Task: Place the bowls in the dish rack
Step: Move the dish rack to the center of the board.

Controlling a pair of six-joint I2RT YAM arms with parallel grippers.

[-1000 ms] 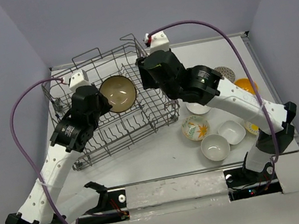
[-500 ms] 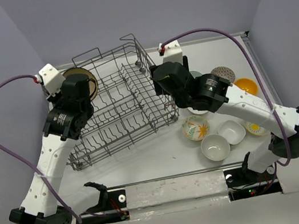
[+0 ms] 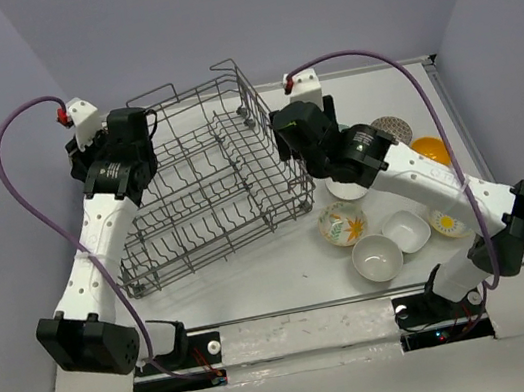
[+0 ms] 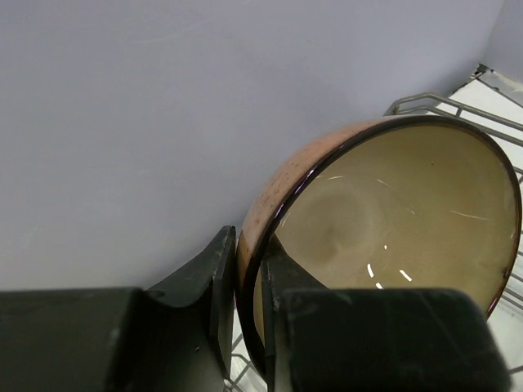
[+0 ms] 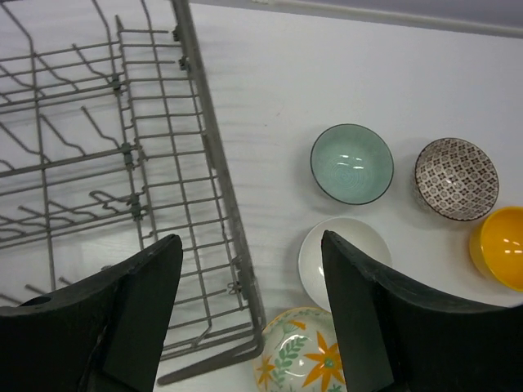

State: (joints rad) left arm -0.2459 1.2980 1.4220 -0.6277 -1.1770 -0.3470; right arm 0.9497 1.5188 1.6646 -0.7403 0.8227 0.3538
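My left gripper (image 4: 248,273) is shut on the rim of a brown bowl (image 4: 392,220), which stands on edge. In the top view this gripper (image 3: 133,127) is over the far left corner of the grey wire dish rack (image 3: 210,247); the bowl is hidden there. My right gripper (image 5: 253,310) is open and empty, above the rack's right wall (image 5: 216,171). Beneath it sit a pale teal bowl (image 5: 351,163), a white bowl (image 5: 339,257) and a floral bowl (image 5: 306,355).
More bowls lie right of the rack: patterned dark (image 5: 456,178), orange-yellow (image 3: 432,151), round white (image 3: 377,258), squarish white (image 3: 408,230) and a small floral one (image 3: 444,223). Purple walls close in on left, back and right.
My left gripper has carried the brown bowl from the rack's middle to its far left corner. My right gripper has drawn back from the rack's far right corner to its right side.
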